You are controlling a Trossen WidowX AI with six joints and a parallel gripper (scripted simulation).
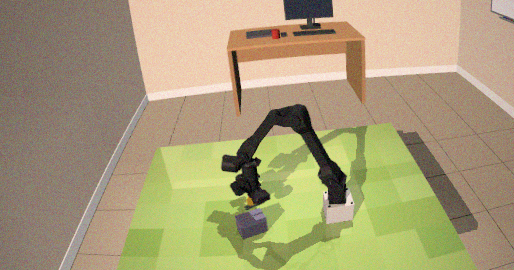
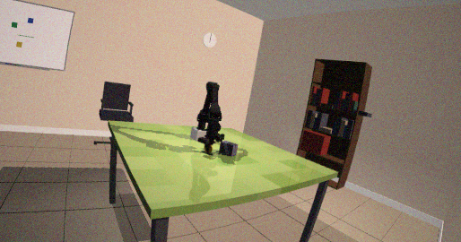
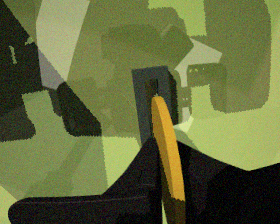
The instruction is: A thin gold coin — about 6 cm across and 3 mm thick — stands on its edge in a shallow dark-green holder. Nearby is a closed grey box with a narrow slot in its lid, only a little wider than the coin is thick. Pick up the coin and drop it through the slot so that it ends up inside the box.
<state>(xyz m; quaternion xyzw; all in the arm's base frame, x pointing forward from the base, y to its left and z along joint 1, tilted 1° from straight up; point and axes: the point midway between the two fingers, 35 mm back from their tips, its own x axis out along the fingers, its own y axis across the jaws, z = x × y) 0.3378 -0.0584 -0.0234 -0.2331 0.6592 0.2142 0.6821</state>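
My gripper [image 1: 250, 199] [image 3: 157, 143] is shut on the gold coin [image 1: 249, 201] [image 2: 210, 148] [image 3: 168, 155]. The coin is on edge, seen nearly edge-on between the two black fingers in the wrist view. The dark holder [image 1: 250, 207] [image 3: 143, 92] is right below it, and part of its slot shows past the coin's far end. The fingers hide the near part of the holder, so I cannot tell whether the coin's lower edge still sits in the slot. The closed grey box [image 1: 251, 224] [image 2: 229, 149] stands close beside the holder, its lid facing up.
The arm's white base [image 1: 339, 211] [image 2: 196, 133] stands on the green table top [image 1: 190, 220] [image 2: 170, 179], to the right of the box in the top view. The arm arches over from it. Dark arm shadows lie around the box and holder.
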